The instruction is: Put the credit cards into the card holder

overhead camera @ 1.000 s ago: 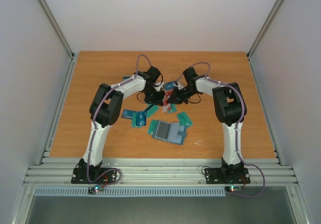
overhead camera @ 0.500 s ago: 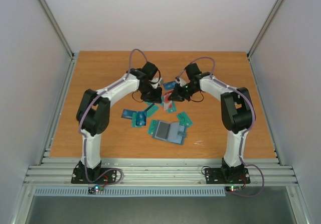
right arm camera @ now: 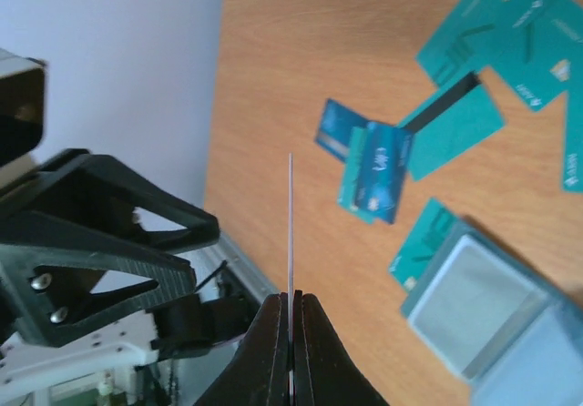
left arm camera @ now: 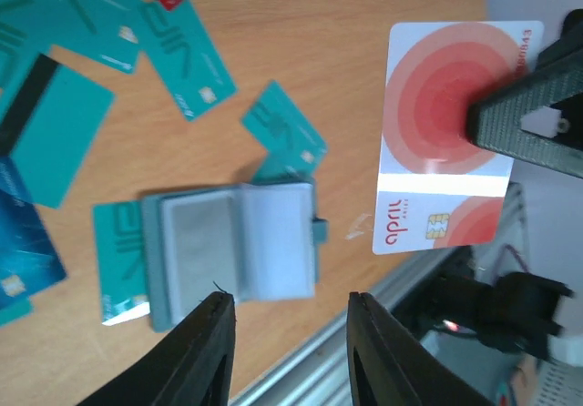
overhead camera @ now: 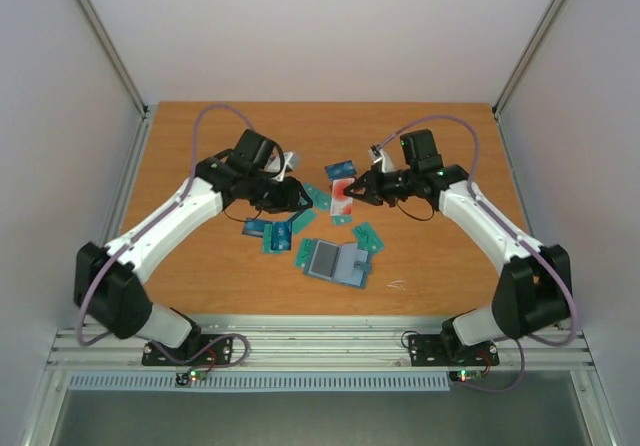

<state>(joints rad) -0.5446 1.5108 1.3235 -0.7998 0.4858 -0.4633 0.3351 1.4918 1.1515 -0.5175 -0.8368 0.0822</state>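
Observation:
The card holder (overhead camera: 337, 263) lies open on the table, grey-blue inside; it also shows in the left wrist view (left arm camera: 232, 251) and the right wrist view (right arm camera: 492, 324). My right gripper (overhead camera: 356, 192) is shut on a red-and-white card (overhead camera: 342, 199) and holds it upright above the table. That card faces the left wrist camera (left arm camera: 451, 169) and is edge-on in the right wrist view (right arm camera: 291, 233), between the shut fingers (right arm camera: 291, 301). My left gripper (overhead camera: 296, 198) is open and empty (left arm camera: 287, 310), just left of the held card. Teal cards (overhead camera: 318, 198) and blue cards (overhead camera: 280, 236) lie scattered around.
More teal cards lie right of the holder (overhead camera: 368, 236) and under its left edge (overhead camera: 303, 254). A blue card (overhead camera: 340, 170) lies behind the grippers, another (overhead camera: 258, 229) at the left. Metal rails (overhead camera: 320, 341) run along the near edge.
Both arms have stretched out and their elbows have swung outward. The two grippers, close together before, are still close. The right gripper now holds the red-and-white card up in the air.

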